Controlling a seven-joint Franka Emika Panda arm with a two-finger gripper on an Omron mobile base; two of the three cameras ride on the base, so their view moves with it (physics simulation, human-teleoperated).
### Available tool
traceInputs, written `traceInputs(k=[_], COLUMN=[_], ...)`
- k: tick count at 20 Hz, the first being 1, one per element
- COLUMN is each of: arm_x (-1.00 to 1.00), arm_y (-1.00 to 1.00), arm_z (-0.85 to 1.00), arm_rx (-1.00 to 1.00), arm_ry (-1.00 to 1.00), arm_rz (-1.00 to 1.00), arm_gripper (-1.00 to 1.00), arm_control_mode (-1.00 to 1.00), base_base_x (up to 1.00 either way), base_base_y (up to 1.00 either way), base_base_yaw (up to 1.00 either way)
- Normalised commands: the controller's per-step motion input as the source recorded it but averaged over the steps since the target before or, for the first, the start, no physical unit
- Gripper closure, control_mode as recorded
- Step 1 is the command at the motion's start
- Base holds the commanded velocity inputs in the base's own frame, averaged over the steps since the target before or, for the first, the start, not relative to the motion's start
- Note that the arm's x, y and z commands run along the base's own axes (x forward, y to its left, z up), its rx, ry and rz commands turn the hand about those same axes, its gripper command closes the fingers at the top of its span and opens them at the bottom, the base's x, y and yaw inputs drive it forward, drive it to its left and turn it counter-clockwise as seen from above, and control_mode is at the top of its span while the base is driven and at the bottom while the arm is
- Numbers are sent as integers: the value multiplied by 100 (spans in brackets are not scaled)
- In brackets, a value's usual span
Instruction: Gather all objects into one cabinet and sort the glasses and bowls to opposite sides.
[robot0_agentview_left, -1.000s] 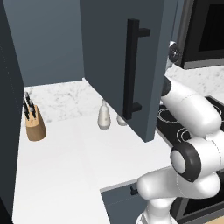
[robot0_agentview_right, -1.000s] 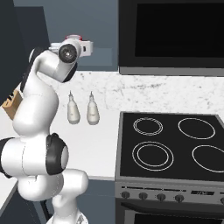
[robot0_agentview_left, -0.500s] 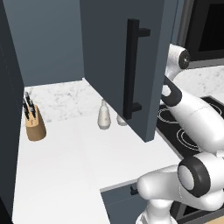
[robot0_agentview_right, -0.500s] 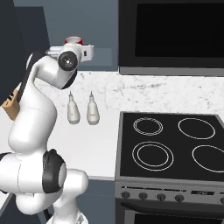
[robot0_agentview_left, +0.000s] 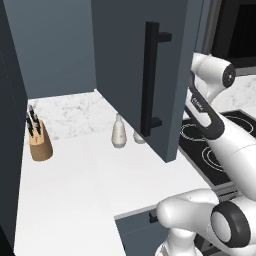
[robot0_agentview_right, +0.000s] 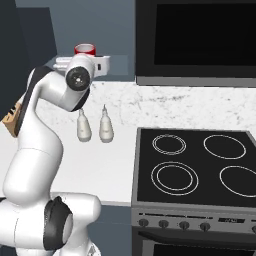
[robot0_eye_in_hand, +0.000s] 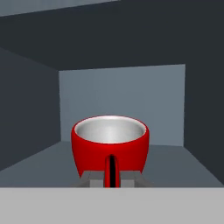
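A glossy red mug with a white inside stands upright in the hand view, its handle turned toward me. My gripper is shut on that handle, a fingertip on either side. Behind the mug the cabinet opens as a dark box with a pale back wall and a plain shelf floor. In the right base view the same red mug peeks above my raised hand. In the left base view the open slate-blue cabinet door with its black bar handle hides hand and mug.
On the white counter stand a knife block at the left and two pale bottles near the backsplash. A black stovetop lies to the right, under a dark appliance.
The arm's elbow has sunk and the arm has folded back. The hand and the red mug have moved back from the cabinet and lower.
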Motion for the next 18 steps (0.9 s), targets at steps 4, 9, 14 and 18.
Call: traceInputs(k=[4,9,14,18], arm_x=[-33,-3,0,0], arm_y=[-18,-1,0,0], arm_z=[1,0,0,0], arm_rx=[0,0,0,0], arm_ry=[0,0,0,0], arm_rz=[0,0,0,0], arm_gripper=[100,100,100,100], arm_control_mode=[-100,-100,100,100], base_base_x=[0,0,-19,-62], base_base_y=[0,0,-5,-29], base_base_yaw=[0,0,-1,-7])
